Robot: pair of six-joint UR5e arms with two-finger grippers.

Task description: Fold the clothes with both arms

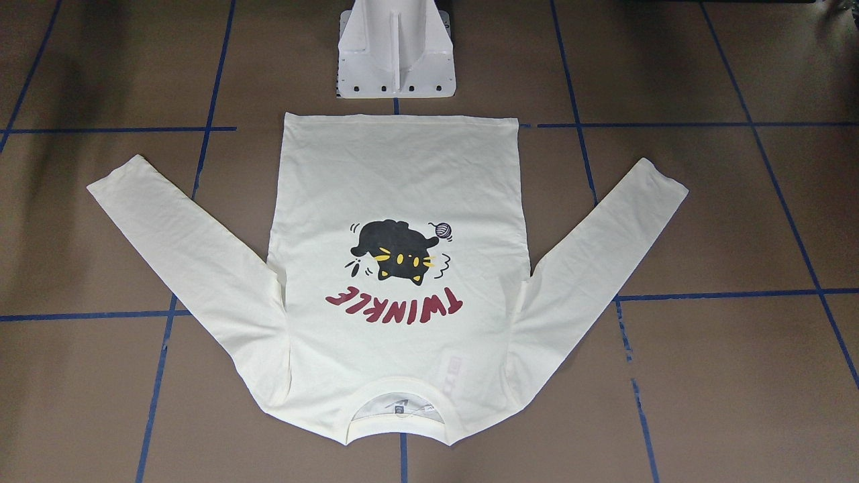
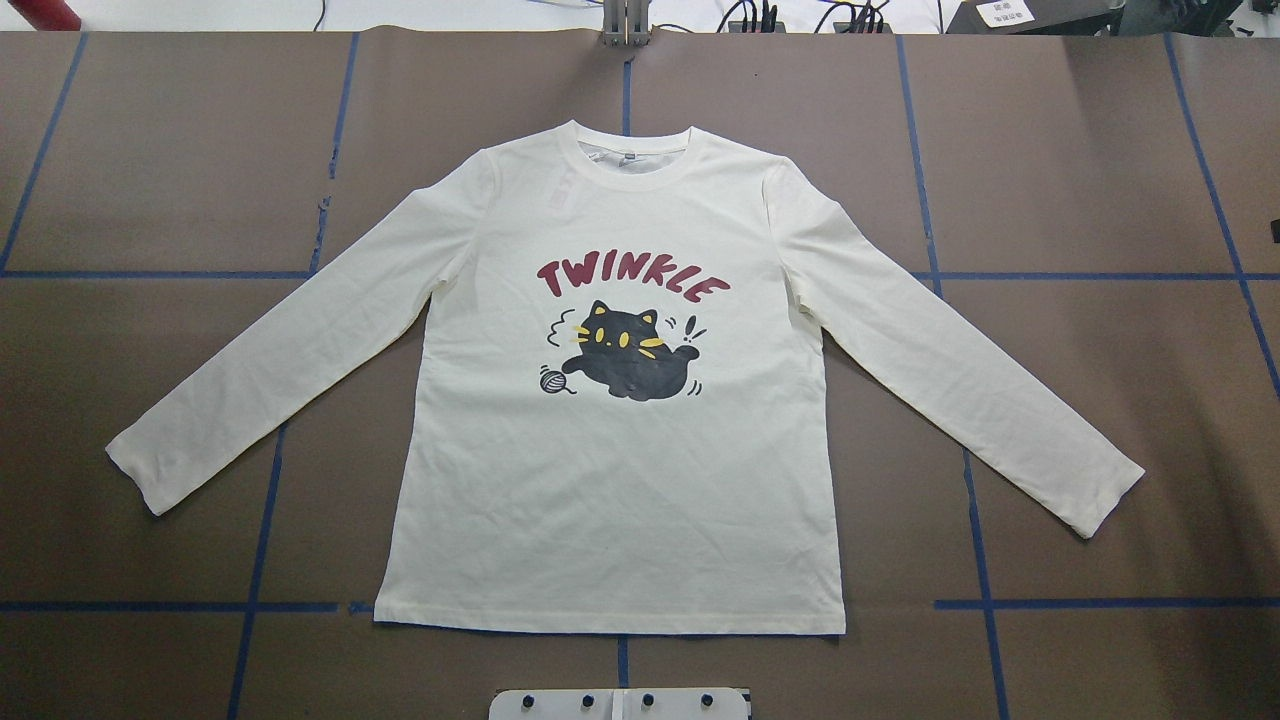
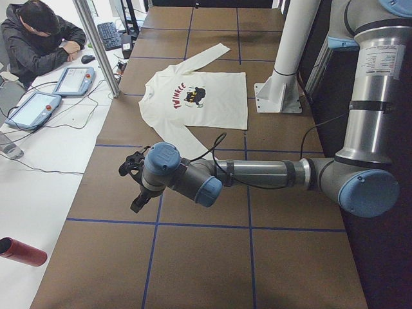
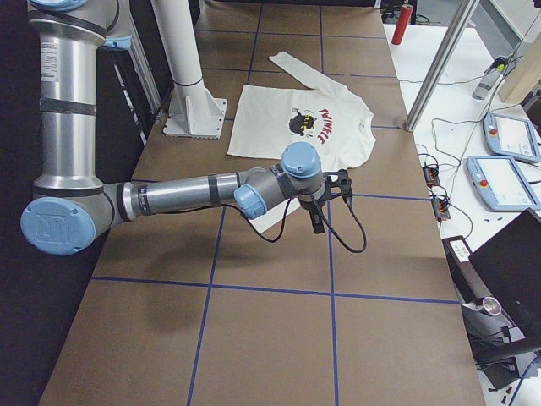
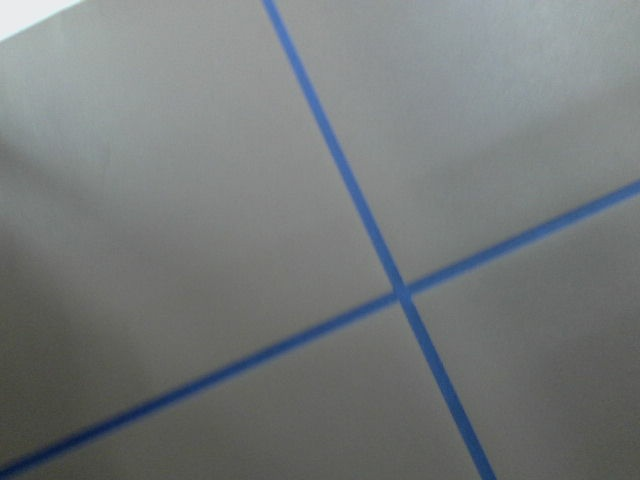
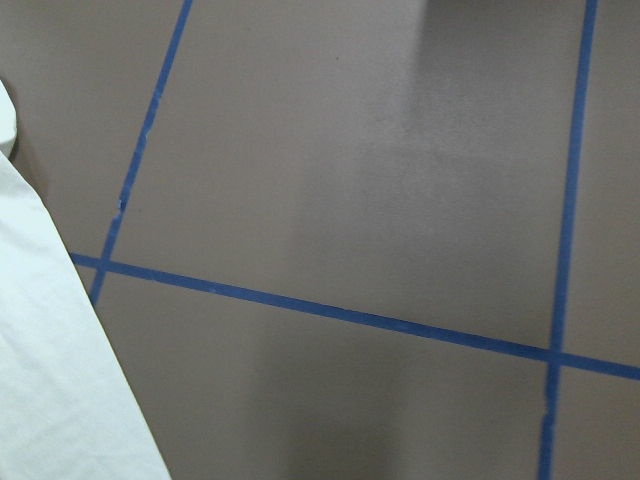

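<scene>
The clothes are one cream-white long-sleeved T-shirt point(image 2: 620, 500) lying flat, print side up, both sleeves spread out and down. Its black cat and red "TWINKLE" lettering show in the overhead view; the collar points away from the robot base. The shirt also shows in the front-facing view point(image 1: 402, 181) and both side views point(image 3: 215, 109) point(image 4: 270, 127). My left gripper point(image 3: 132, 168) hovers over bare table beyond the left sleeve cuff. My right gripper point(image 4: 342, 188) hovers by the right sleeve, whose edge point(image 6: 50, 380) shows in the right wrist view. Both grippers are open.
A brown table surface point(image 2: 1080, 150) carries a blue tape grid. The white metal pedestal point(image 1: 396, 60) stands just behind the shirt's hem. A person sits at a side bench with teach pendants point(image 3: 32, 109). A red cylinder point(image 3: 22, 251) lies on that bench.
</scene>
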